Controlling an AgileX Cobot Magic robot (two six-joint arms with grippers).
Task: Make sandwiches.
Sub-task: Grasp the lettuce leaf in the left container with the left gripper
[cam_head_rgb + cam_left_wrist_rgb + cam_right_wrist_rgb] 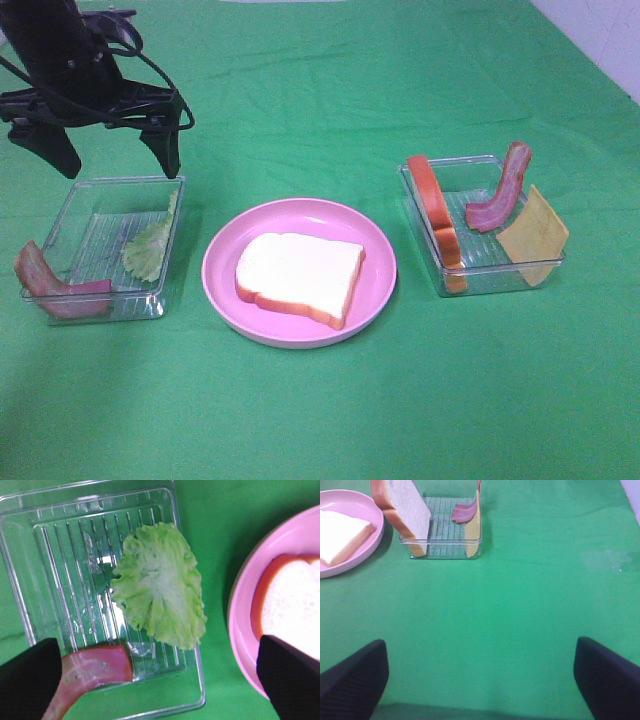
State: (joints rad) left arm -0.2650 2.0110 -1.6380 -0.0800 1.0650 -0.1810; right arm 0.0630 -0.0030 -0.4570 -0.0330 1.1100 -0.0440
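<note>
Overhead, we see the left gripper [120, 162] hanging wide open above the far end of the left tray [62, 212], which holds a lettuce leaf [150, 247] and a bacon strip [55, 287]. One bread slice [300, 275] lies flat on the pink plate [222, 270] between the trays; a second slice [432, 195] stands on edge in the right tray [485, 282] with a second bacon strip [502, 195] and a cheese square [535, 236], while our right gripper [480, 680] hovers open and empty over the green surface [320, 420]

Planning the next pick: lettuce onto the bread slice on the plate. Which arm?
Left. The left gripper, open, hangs over the left tray, lettuce directly beneath. The right gripper, also open, sits over green cloth, short of the right tray.
</note>
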